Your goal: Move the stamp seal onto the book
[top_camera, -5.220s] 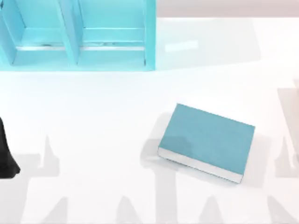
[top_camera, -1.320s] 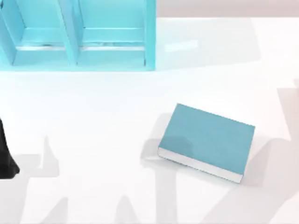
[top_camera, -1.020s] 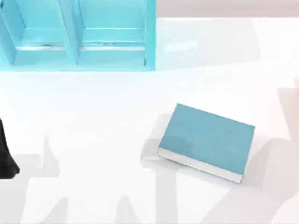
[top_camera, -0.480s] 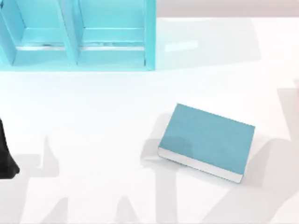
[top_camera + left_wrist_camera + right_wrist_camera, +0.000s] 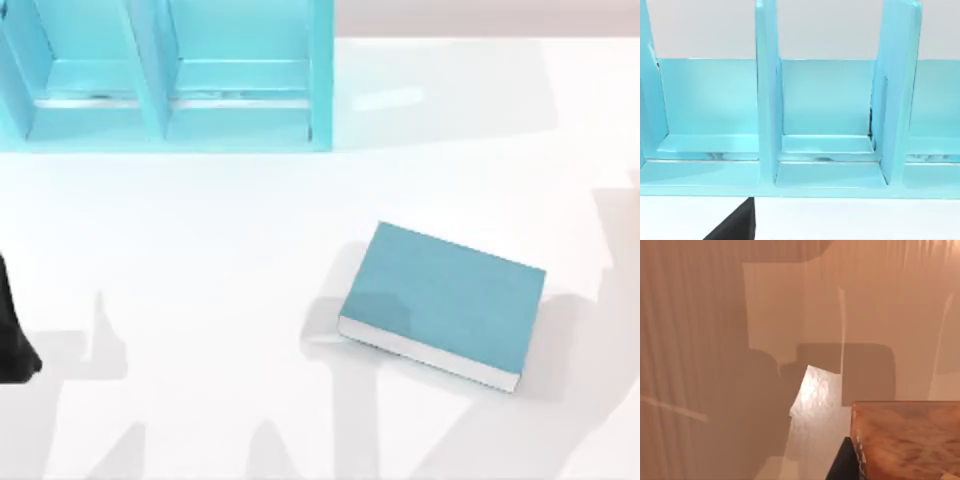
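The white table (image 5: 200, 260) carries the whole scene, and the book is taken as the landmark on it. The teal shelf unit (image 5: 180, 90) stands well beyond the book, at the far edge and off to the top view's left. It plays no part in the task, so it is judged to be clutter that must simply be kept clear of.

The book (image 5: 450, 295) lies flat, cover up and slightly skewed, with its white page edges turned toward the near side. Lying so, it offers a broad, level landing face, and nothing is seen resting on that cover.

The left arm (image 5: 12, 330) is parked well away from the book at the table's left edge. Its wrist camera is faced toward the shelf unit, which suggests it is being kept out of the work.

The stamp seal (image 5: 907, 440) is seen in the right wrist view as a mottled amber block, very close to the camera. Its place relative to the book cannot be fixed, beyond its not being on the cover. That closeness suggests it is at or within the right gripper (image 5: 844, 464), seen beside it as a dark edge. Whether that gripper is apart, together or clamped on the seal cannot be told. The placing step is judged as not yet done.
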Robot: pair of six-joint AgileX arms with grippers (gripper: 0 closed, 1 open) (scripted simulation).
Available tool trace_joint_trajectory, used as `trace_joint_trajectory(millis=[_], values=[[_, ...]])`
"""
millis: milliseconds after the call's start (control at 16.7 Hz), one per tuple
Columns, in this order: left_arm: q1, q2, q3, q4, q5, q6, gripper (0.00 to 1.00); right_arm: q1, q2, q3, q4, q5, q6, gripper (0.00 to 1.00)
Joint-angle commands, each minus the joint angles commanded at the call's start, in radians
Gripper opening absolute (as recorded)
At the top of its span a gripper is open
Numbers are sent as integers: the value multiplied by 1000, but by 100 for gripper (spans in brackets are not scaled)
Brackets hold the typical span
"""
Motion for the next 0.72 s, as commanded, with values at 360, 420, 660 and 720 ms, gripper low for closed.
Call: trace_joint_trajectory(millis=[360, 420, 660, 720], values=[[0, 0, 0, 0, 0, 0, 100, 174, -111, 163, -249, -60, 178, 0], [0, 0, 0, 0, 0, 0, 100, 213, -126, 188, -292, -54, 215, 0], [0, 0, 0, 0, 0, 0, 100, 348, -164, 262, -426, -2, 336, 0], [0, 0, 0, 0, 0, 0, 100, 372, -169, 271, -448, 11, 356, 0]])
